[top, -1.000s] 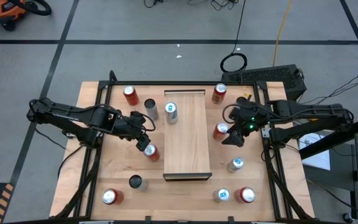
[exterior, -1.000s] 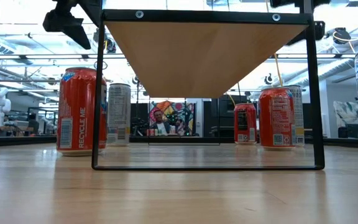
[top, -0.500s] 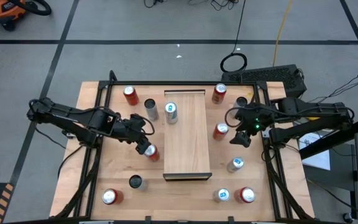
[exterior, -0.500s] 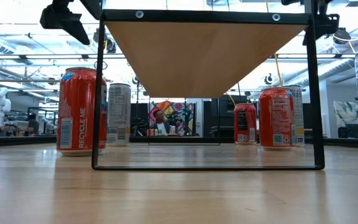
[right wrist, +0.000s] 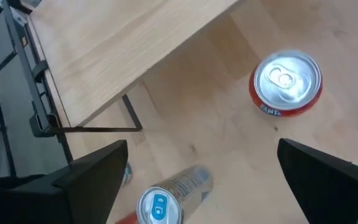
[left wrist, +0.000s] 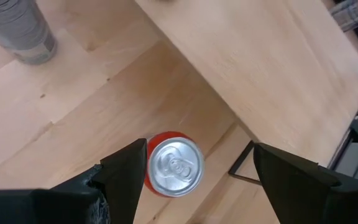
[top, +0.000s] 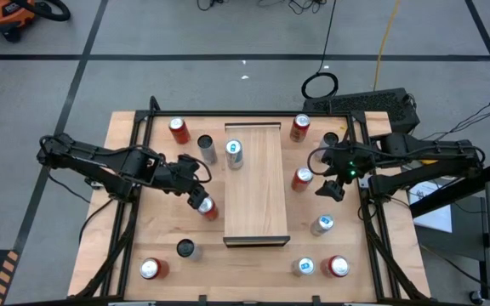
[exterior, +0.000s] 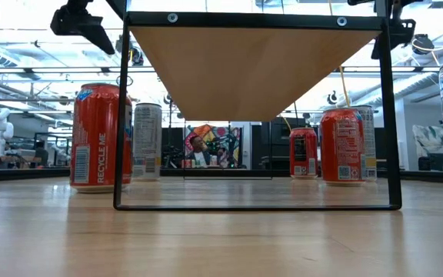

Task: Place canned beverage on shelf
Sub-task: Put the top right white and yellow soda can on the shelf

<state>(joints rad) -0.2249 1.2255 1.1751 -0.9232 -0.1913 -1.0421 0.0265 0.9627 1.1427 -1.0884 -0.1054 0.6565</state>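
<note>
From above, the left tool [top: 199,201], released, hangs over the red aluminium can [top: 208,208] beside the long pale-wood shelf [top: 256,195]; wrist view shows that can [left wrist: 174,164] off-centre between open fingers [left wrist: 125,174], so centre before clenching; right tool [top: 330,189] waits released.

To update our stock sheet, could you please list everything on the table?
table: one, pale wood, black-framed.
shelf: one, pale wood, at the table's middle.
red cans: six, three on each side of the shelf.
silver cans: six, one on the shelf, two to its left, three to its right.
left gripper: open, above a red can left of the shelf.
right gripper: open, right of the shelf.
</note>
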